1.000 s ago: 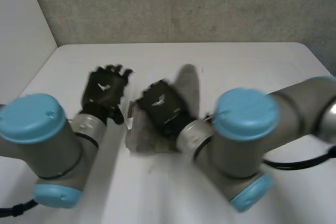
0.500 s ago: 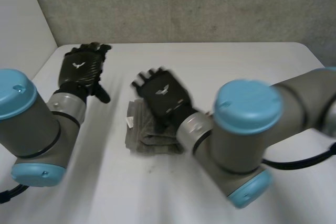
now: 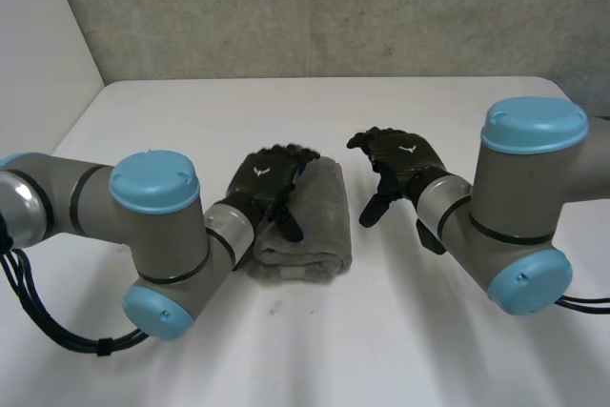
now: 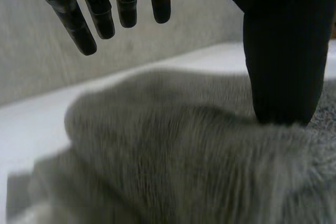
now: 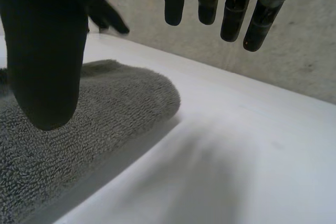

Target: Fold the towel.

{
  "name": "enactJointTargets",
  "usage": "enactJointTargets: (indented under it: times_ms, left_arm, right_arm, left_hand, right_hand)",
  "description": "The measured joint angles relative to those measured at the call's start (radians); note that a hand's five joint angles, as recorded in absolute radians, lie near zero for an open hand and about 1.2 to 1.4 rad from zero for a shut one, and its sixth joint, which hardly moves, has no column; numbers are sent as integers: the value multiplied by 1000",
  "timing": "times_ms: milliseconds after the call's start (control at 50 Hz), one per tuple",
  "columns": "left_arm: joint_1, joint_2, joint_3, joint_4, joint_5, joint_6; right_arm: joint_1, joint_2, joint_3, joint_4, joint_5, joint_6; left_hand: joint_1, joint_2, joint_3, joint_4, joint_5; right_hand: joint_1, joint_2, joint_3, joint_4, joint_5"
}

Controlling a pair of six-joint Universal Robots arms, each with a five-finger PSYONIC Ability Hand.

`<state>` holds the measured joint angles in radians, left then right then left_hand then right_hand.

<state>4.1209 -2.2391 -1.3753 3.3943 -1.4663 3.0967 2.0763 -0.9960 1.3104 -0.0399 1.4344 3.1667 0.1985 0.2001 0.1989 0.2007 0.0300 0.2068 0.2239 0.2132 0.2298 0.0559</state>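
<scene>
My right hand (image 5: pixel 47 51) hovers with straight fingers: thumb and fingers over the white table (image 5: pixel 236 161) beside the folded grey towel.

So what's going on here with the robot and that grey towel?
A two-armed robot is working on a grey towel, which lies folded into a thick bundle on the white table. Its left hand is on the towel's side nearer the left arm, fingers straight and thumb touching down on the cloth. Its right hand is open beside the towel's other edge, over bare table, holding nothing.
</scene>
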Motion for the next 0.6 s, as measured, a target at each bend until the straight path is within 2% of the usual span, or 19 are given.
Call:
enactJointTargets:
  times_ms: [240,420,520,600]
  left_arm:
    - [76,-6,-42,-65,-53,17]
    - [94,32,-113,-83,-80,159]
    - [88,72,-122,-85,-79,186]
    - [75,130,-120,-85,-77,189]
  right_arm:
    - [46,138,-131,76,-70,7]
    - [88,259,-242,140,-70,-8]
    - [87,257,-278,170,-66,-16]
    - [85,200,-300,186,-56,-22]
  left_hand:
    - [0,0,0,0,0]
    - [0,-2,-1,-1,0]
    - [-3,-2,-2,-2,0]
    - [-3,-2,-2,-2,0]
  right_hand:
    - [0,0,0,0,0]
    - [0,0,0,0,0]
    - [0,0,0,0,0]
    - [0,0,0,0,-1]
